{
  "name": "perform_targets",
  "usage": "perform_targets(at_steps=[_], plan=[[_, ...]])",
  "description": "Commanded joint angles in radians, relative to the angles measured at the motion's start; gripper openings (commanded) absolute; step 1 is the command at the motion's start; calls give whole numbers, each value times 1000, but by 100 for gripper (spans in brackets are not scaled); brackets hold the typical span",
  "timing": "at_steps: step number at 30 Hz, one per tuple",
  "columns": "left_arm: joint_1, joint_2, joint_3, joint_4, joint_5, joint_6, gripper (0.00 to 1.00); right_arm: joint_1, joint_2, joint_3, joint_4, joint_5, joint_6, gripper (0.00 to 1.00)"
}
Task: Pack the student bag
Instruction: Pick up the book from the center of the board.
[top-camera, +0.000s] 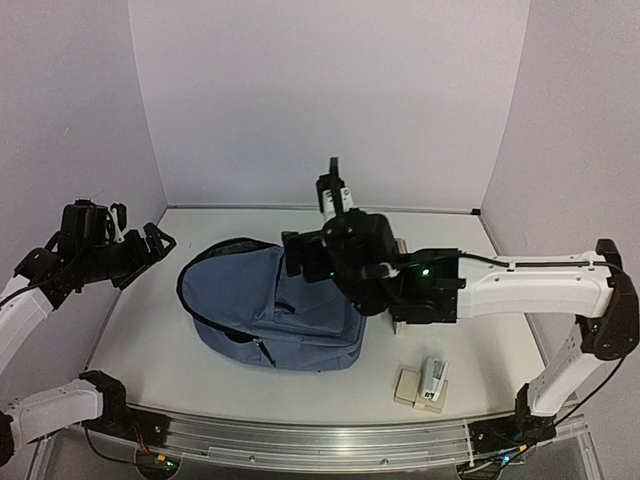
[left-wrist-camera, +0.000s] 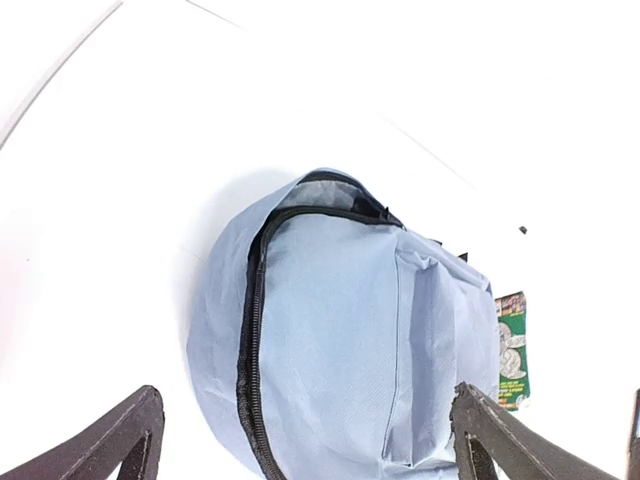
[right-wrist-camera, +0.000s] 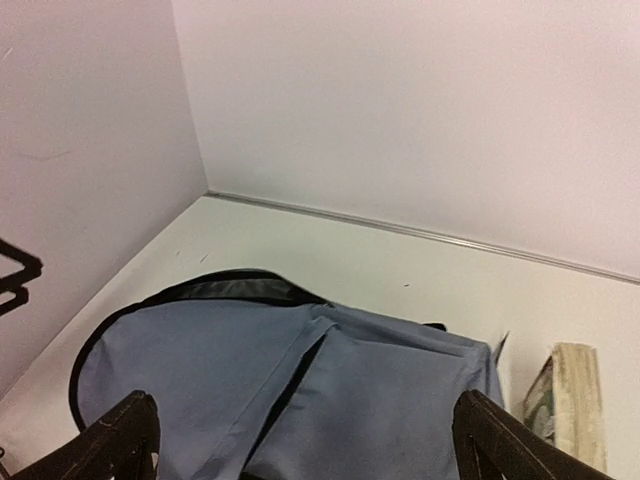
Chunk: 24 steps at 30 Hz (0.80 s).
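The student bag, a big slate-blue backpack, lies flat in the middle of the table with its rounded top to the left. Its dark main zipper curves along the edge, and the top gapes a little, showing grey lining. My left gripper hovers left of the bag, open, with its fingers spread wide and nothing between them. My right gripper hangs above the bag's right half, also open and holding nothing; both its fingers show at the bottom corners of the right wrist view.
A green printed book lies at the bag's far right side, seen edge-on as a book in the right wrist view. A small tan block with a grey-white object on it sits near the front right. Walls enclose the table.
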<state>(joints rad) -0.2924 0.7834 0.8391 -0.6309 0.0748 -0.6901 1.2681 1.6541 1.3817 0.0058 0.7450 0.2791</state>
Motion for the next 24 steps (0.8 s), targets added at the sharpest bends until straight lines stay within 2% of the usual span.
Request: perform_targets(at_steps=[1, 7, 10, 19, 24], plan=[[6, 34, 58, 11, 46, 49, 100, -150, -104, -95, -249, -53, 116, 98], [6, 56, 56, 31, 92, 63, 100, -400, -187, -241, -337, -294, 189, 98], [5, 53, 52, 29, 97, 63, 100, -485, -205, -300, -340, -380, 197, 98], [6, 45, 44, 23, 100, 71, 100, -528, -108, -306, -337, -510, 179, 98], [6, 47, 45, 17, 102, 76, 100, -528, -38, -293, -339, -451, 182, 98]])
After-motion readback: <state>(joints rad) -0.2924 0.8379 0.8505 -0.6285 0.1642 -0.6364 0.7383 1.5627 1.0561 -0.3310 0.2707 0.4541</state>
